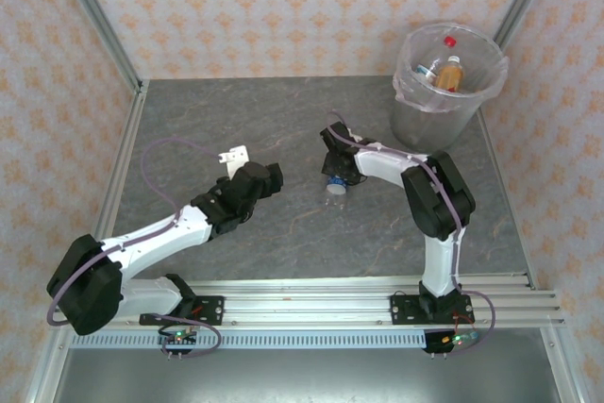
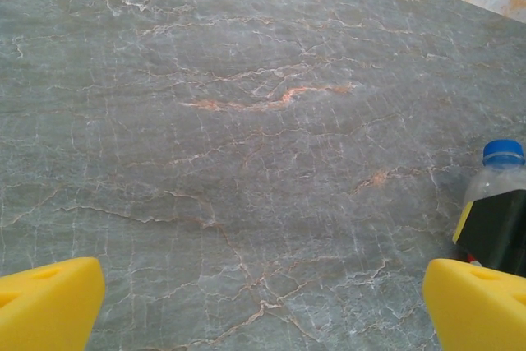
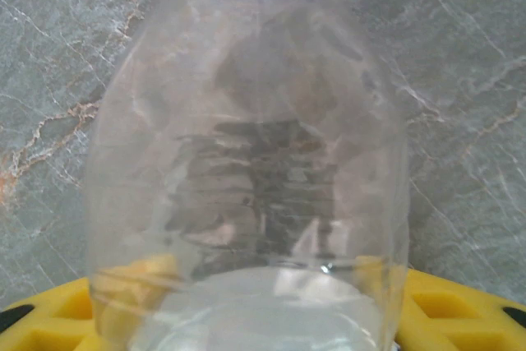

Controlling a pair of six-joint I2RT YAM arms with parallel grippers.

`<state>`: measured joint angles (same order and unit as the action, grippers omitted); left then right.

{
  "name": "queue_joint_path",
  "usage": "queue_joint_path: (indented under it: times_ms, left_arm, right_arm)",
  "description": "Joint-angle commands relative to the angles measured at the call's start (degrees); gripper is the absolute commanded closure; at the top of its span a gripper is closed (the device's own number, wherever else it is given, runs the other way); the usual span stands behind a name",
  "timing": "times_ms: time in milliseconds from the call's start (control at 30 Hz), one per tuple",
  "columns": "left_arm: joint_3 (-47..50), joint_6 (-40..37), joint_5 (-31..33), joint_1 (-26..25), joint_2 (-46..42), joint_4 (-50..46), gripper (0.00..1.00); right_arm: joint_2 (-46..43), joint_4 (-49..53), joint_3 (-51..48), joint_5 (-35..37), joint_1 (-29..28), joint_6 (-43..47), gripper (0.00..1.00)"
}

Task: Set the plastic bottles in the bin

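Observation:
A clear plastic bottle (image 3: 246, 162) with a blue cap sits between the yellow fingers (image 3: 448, 310) of my right gripper (image 3: 246, 310), which hug its lower body on both sides. From above, that bottle (image 1: 336, 185) is on the table mid-right, under the right gripper (image 1: 338, 172). In the left wrist view the same bottle (image 2: 497, 211) shows behind the dark right gripper at the right edge. My left gripper (image 2: 263, 306) is open over bare table, its place from above being (image 1: 274, 176). The grey bin (image 1: 406, 92) at the back right holds other bottles (image 1: 449, 73).
A small white piece (image 1: 233, 155) is fixed to the back of the left gripper. Patterned walls with metal frame posts close the table on three sides. A metal rail (image 1: 311, 304) carries both arm bases along the near edge.

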<state>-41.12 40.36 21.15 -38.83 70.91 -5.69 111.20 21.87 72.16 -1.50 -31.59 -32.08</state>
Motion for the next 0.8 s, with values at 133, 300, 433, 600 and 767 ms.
queue_joint_path:
  times_ms: [133,300,433,600,767]
  left_arm:
    - [-2.75,-2.2,-2.23,0.68,1.08,0.93,0.0]
    - [-4.11,-1.35,-3.15,0.68,2.45,0.51,0.0]
    - [-5.25,-1.78,-4.87,0.71,3.57,0.58,0.0]
    - [-6.18,-0.8,-3.32,0.68,4.06,-0.8,0.0]
    - [-6.06,1.43,-0.87,0.68,3.19,-1.7,0.0]
  right_arm:
    - [-6.82,-3.24,-4.55,1.34,-0.4,1.02,0.48]
    - [-10.48,-4.98,-6.34,1.84,-0.34,1.88,0.5]
    - [-13.13,-6.1,-7.2,2.17,-0.4,2.23,0.51]
    - [-17.58,-8.45,-8.75,3.0,-0.34,4.01,0.52]
    - [-23.83,-14.14,-11.83,4.19,-0.42,6.28,0.52]
